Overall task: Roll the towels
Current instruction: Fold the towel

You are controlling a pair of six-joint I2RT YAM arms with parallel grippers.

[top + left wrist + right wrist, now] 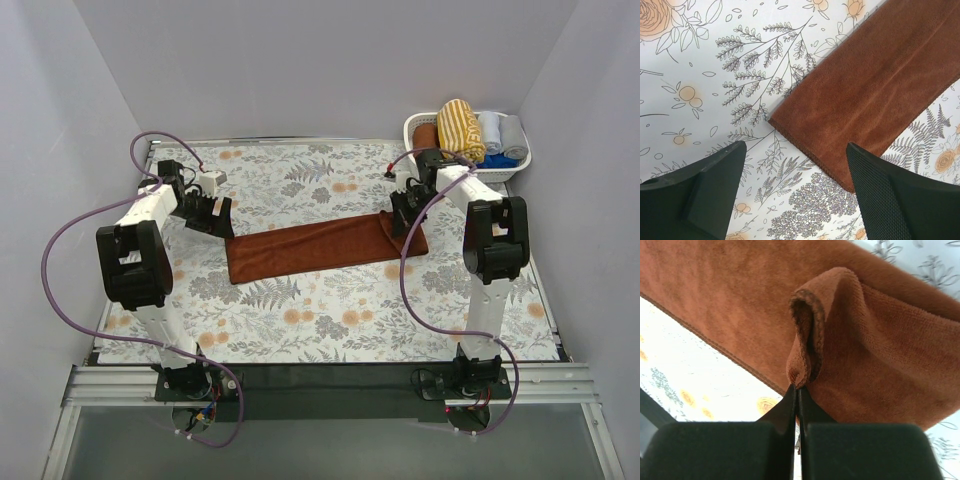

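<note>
Two of the towels: rust-brown towel (pixel 320 250) long and flat on the table (pixel 300 325), its fold pinched in my right gripper (pixel 798 395), my left gripper (pixel 796 150) spread over its other end; striped yellow towel (pixel 462 128) rolled in the basket (pixel 521 161)

Two brown towels (pixel 320 248), one striped towel (pixel 461 128), one basket (pixel 410 128).

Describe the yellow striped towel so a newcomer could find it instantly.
On the floral table, at its far right corner, sits a white plastic basket. Among its rolls, the mustard-yellow cloth towel alone has white stripes; its neighbours are plain.
</note>
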